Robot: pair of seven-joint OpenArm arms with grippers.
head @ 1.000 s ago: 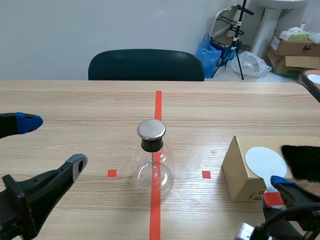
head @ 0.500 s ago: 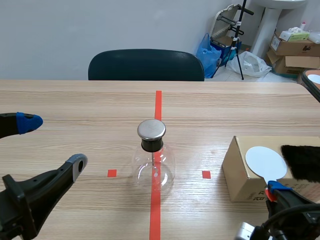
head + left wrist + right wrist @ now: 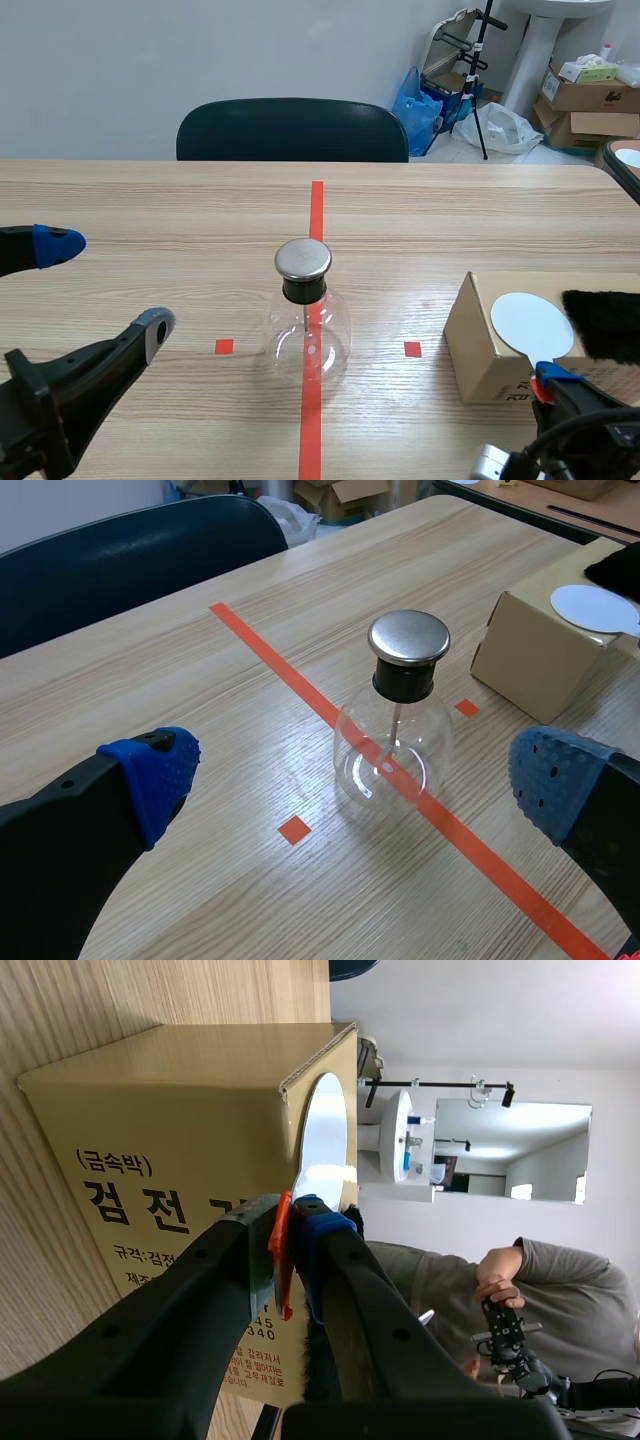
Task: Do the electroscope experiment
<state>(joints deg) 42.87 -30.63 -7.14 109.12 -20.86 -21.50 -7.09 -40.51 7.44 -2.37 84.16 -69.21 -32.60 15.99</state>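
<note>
Fingertips (image 3: 150,775) of my left gripper (image 3: 105,283) stand wide apart, the electroscope (image 3: 395,735), a clear round flask with black neck and metal cap, ahead between them. My right gripper (image 3: 290,1224) pinches the orange handle (image 3: 283,1265) of the white disc (image 3: 325,1140) at the cardboard box (image 3: 180,1110); my pads (image 3: 320,1228) hide most of it.

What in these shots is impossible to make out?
Scene view: the black fur runs off the picture's edge.
Scene view: the right tool covers most of the handle of the white disc.
Scene and left wrist views: what hangs inside the glass flask is too small.
</note>
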